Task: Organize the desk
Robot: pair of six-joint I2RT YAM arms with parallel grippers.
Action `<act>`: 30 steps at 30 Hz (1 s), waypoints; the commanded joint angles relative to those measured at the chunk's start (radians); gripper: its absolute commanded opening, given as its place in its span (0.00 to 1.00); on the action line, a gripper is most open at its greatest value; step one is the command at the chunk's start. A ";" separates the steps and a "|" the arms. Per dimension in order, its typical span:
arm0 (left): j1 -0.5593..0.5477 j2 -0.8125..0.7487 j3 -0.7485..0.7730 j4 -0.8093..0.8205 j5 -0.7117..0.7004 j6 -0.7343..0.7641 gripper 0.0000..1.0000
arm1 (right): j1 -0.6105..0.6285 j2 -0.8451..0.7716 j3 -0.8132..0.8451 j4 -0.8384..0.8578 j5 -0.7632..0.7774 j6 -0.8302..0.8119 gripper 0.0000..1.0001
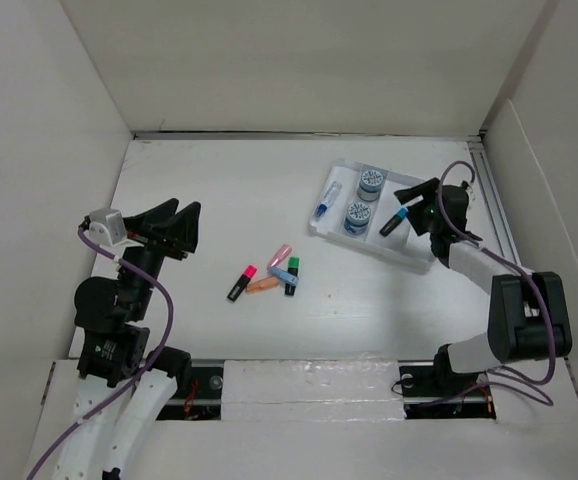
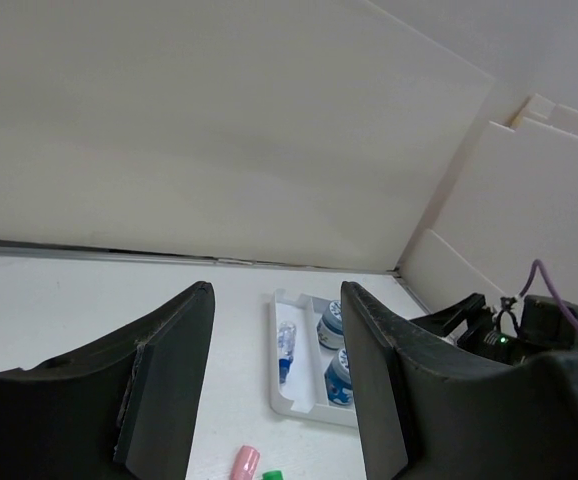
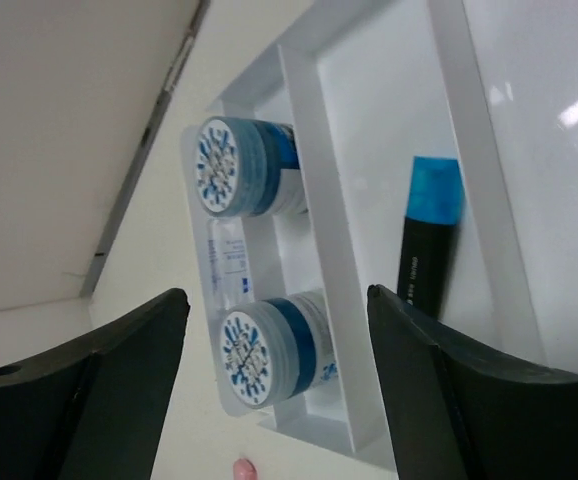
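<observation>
The desk [image 1: 219,190] is a wide white tabletop. At its back right stands a white compartment tray [image 1: 416,255] holding two blue-lidded jars [image 1: 371,182] [image 1: 356,217], a small tube [image 1: 327,200] and a blue-capped black highlighter [image 1: 395,220]. My right gripper [image 1: 409,205] hovers over the tray, open. In the right wrist view the highlighter [image 3: 424,240] lies free in its compartment beside my right gripper [image 3: 277,300]. Several markers [image 1: 269,275] lie loose mid-desk. My left gripper [image 1: 187,205] is open and empty at the left, and in its wrist view my left gripper [image 2: 277,290] faces the tray [image 2: 299,405].
White walls enclose the desk on the left, back and right. The loose markers include a pink-capped black one [image 1: 241,283], an orange one [image 1: 262,285], a pale pink one [image 1: 280,255] and a green-capped one [image 1: 292,277]. A raised white ledge runs along the near edge.
</observation>
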 commanded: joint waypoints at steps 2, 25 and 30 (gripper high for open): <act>-0.002 0.011 0.004 0.052 0.013 -0.006 0.49 | 0.072 -0.097 0.003 0.042 0.076 -0.029 0.76; -0.002 0.036 0.007 0.047 0.014 -0.006 0.48 | 0.998 0.213 0.107 -0.251 0.369 -0.141 0.59; -0.002 0.037 0.008 0.041 0.007 -0.003 0.49 | 1.017 0.303 0.181 -0.299 0.430 -0.134 0.62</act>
